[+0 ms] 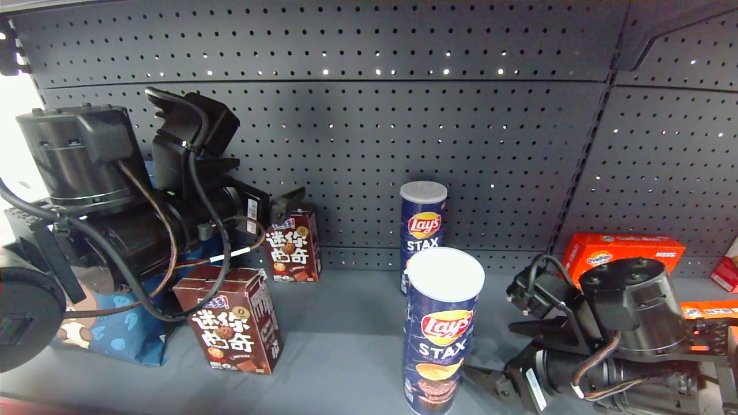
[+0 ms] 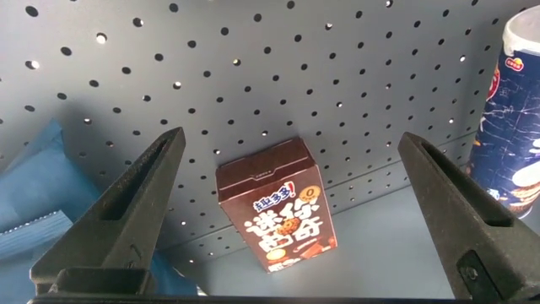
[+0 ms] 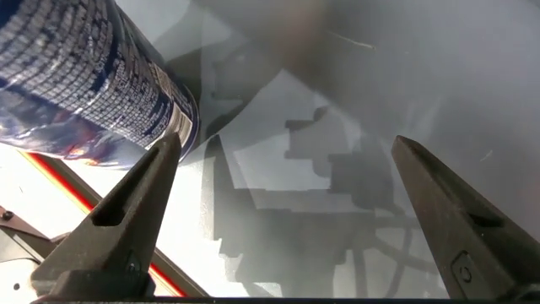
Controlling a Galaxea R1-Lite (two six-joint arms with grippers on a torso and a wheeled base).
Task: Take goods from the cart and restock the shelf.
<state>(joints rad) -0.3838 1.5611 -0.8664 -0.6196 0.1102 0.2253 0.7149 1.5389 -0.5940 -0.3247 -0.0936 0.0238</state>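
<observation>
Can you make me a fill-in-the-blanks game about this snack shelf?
1. The left hand faces a brown box with its fingers ___.
2. The lid of the front chip can is coloured ___.
3. The flat box right of that can is coloured ___.
Missing words: open; white; orange.

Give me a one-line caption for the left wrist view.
Open left gripper faces a brown cookie box standing upright before the shelf's pegboard back, a chip can nearby.
</observation>
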